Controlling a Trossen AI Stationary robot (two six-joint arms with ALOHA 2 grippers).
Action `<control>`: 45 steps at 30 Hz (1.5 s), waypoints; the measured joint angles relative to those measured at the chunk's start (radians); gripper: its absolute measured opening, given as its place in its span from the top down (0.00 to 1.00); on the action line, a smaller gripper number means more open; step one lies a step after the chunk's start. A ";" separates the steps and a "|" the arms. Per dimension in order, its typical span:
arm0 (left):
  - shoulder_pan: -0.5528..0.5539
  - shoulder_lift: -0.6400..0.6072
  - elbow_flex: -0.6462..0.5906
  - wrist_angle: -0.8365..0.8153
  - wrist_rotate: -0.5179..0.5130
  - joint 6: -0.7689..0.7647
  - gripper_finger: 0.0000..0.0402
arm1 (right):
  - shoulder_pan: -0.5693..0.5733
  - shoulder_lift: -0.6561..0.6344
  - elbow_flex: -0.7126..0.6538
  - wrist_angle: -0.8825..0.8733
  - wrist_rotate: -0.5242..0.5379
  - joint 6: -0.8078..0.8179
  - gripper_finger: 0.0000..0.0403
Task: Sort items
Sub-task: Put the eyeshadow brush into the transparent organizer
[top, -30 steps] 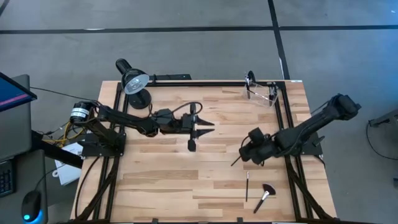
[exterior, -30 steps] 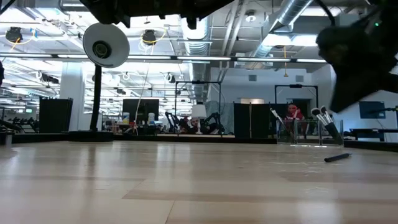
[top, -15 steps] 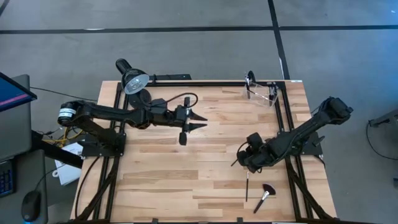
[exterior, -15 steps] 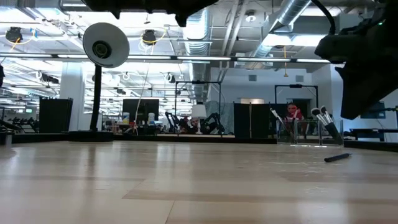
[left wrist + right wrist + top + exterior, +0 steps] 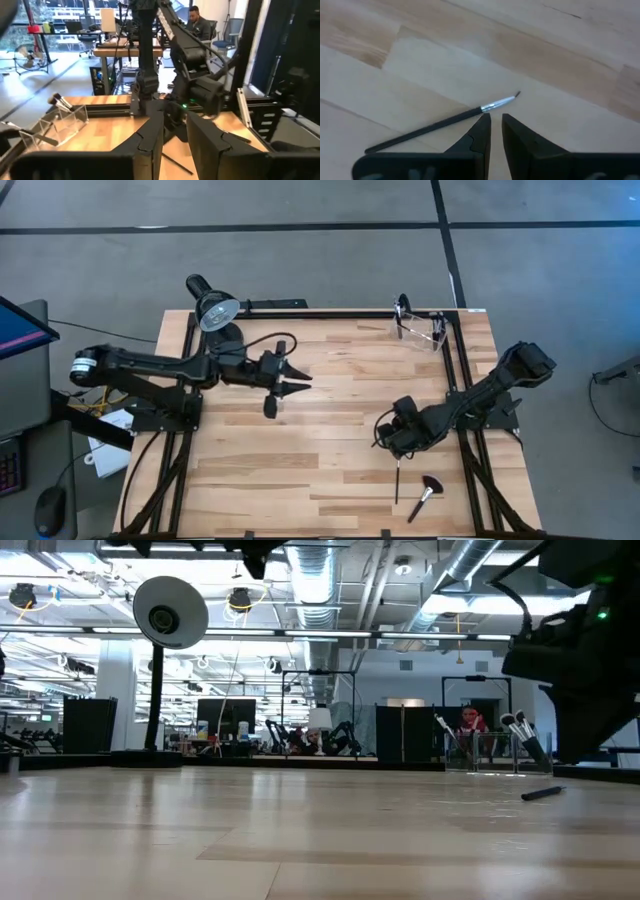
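My right gripper (image 5: pixel 494 120) hangs over the table's right half (image 5: pixel 388 440), pointing down, open by a narrow gap. Just ahead of its fingertips a slim dark-handled brush (image 5: pixel 445 124) with a silver ferrule lies flat on the wood, untouched. Nearer the near edge lie a second thin brush (image 5: pixel 397 480) and a black fan brush (image 5: pixel 425 495). A few more brushes (image 5: pixel 520 735) stand in the clear container (image 5: pixel 420 328) at the far right corner. My left gripper (image 5: pixel 295 380) is in the air over the table's left centre, pointing right, slightly open and holding nothing.
A black desk lamp (image 5: pixel 215 312) stands at the far left corner, close behind my left arm. Black frame rails (image 5: pixel 455 365) run along the table's sides. Bare wood (image 5: pixel 300 460) spreads across the middle and near left. A person sits at a desk beyond the table (image 5: pixel 197 22).
My left arm has drawn back toward the table's left edge, its gripper staying in the air. My right gripper has shifted toward the near edge and come down closer to the table, ending over the slim brush. No brush has moved.
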 joint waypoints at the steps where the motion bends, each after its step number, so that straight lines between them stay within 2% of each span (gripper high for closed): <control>1: -0.005 -0.013 -0.013 -0.002 0.000 -0.003 0.79 | 0.000 -0.001 0.000 0.000 -0.006 0.001 0.90; 6: -0.044 -0.062 -0.055 -0.001 -0.011 -0.004 0.79 | 0.000 -0.009 0.000 0.005 -0.034 0.026 0.89; 12: -0.079 -0.106 -0.094 0.002 -0.014 -0.036 0.79 | 0.004 -0.009 0.003 0.087 -0.197 0.058 0.87; 15: -0.092 -0.128 -0.111 -0.001 -0.014 -0.036 0.79 | 0.035 -0.004 0.030 0.162 -0.213 0.095 0.87; 19: -0.098 -0.178 -0.132 0.000 -0.013 -0.036 0.79 | 0.086 0.018 0.078 0.159 -0.226 0.177 0.87; 28: -0.097 -0.329 -0.185 -0.003 -0.013 -0.033 0.79 | 0.182 0.202 0.220 0.094 -0.320 0.347 0.87; 34: -0.096 -0.350 -0.196 -0.001 -0.013 -0.018 0.79 | 0.199 0.337 0.455 -0.190 -0.330 0.393 0.87; 37: -0.094 -0.350 -0.196 -0.001 -0.014 0.018 0.79 | 0.199 0.378 0.534 -0.229 -0.333 0.397 0.87; 45: -0.069 -0.371 -0.195 0.005 -0.013 0.050 0.79 | 0.199 0.452 0.567 -0.222 -0.366 0.421 0.87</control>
